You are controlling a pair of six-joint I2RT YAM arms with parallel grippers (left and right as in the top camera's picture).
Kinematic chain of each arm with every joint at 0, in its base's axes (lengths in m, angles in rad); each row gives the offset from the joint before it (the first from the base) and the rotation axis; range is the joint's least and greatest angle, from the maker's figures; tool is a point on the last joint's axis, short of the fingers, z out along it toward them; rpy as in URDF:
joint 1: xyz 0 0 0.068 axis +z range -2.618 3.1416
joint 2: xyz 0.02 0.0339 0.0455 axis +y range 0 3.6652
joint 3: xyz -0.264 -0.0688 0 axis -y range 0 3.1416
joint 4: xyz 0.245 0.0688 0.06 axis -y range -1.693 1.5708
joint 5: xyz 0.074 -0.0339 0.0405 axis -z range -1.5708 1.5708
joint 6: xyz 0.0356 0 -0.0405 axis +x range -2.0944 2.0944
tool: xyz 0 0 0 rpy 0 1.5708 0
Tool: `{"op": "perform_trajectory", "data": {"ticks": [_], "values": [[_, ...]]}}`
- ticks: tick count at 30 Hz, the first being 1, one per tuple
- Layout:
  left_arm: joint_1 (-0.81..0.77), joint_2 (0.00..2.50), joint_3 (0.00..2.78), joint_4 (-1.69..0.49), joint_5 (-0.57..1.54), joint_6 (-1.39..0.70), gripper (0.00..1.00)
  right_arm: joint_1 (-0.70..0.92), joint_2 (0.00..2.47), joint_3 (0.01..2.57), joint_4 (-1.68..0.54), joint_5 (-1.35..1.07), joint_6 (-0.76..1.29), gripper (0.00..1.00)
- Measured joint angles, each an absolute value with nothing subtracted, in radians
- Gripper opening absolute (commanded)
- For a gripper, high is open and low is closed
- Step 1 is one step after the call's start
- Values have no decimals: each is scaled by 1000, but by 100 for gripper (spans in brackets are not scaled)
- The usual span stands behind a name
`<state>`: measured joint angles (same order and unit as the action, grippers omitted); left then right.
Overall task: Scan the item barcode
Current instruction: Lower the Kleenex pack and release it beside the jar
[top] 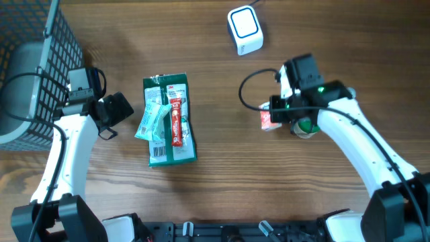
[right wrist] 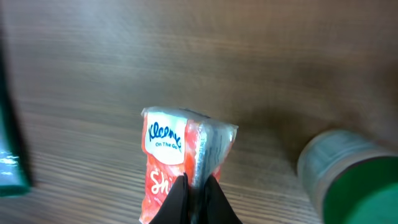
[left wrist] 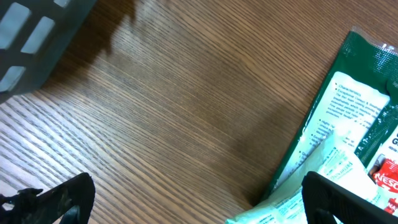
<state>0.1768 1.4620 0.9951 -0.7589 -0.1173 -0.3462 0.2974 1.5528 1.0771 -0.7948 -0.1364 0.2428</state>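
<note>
Grip check: right jaws shut on the pack, left jaws wide and empty

Right gripper (right wrist: 196, 198) is pinched fully closed. Its two dark fingertips meet on the crimped seam of a red Kleenex pack (right wrist: 179, 158), which sticks out past them with its white and blue label facing the wrist camera. No barcode shows on that face. The pack's far end hangs well above the wood.

Just beside these jaws, under the wrist, stands a green-lidded jar (right wrist: 348, 180), apart from the pack. From overhead, the pack (top: 267, 119) juts from the jaws toward the middle of the table. The white scanner (top: 244, 30) sits well beyond the jaws toward the table's far edge, with bare wood between it and the pack.

Left gripper (top: 113, 111) has its jaws spread as far as they go. Mostly table (left wrist: 186, 93) shows between its fingers (left wrist: 59, 199), and they hold nothing.

Just ahead of those jaws lies a flat green packet (left wrist: 339, 124). One fingertip overlaps its near edge in the wrist view, and contact cannot be judged. On the packet rest a pale green sachet (top: 153, 121) and a red sachet (top: 177, 121), side by side. Behind the left jaws, at the table's edge, stands a dark plastic basket (top: 40, 60).
</note>
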Motion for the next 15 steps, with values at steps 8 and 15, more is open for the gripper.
{"op": "perform_trajectory", "data": {"ticks": [8, 15], "values": [[177, 1462, 995, -759, -117, -346, 100, 297, 1554, 903, -583, -142, 262, 4], [177, 1462, 995, -759, -117, -346, 100, 297, 1554, 886, -563, -142, 265, 5]]}}
